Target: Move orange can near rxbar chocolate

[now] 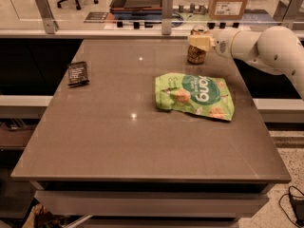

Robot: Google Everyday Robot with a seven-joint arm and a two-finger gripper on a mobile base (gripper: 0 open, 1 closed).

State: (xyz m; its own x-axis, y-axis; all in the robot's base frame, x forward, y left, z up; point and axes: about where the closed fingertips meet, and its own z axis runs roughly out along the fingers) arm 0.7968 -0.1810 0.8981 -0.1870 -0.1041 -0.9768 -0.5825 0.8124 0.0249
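Camera view — pincer (200, 42) at far right partly covers orange can (195, 56)

tool (200, 42) at orange can (195, 55), table (118, 146) back right; snack bag (195, 95) before can; rxbar chocolate (78, 73) far left.

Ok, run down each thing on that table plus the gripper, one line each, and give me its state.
orange can: upright at the far right of the table, its upper part covered by the gripper.
gripper: at the can's upper part, reaching in from the right.
rxbar chocolate: lying flat near the left edge, untouched.
green snack bag: lying flat, right of centre, in front of the can.
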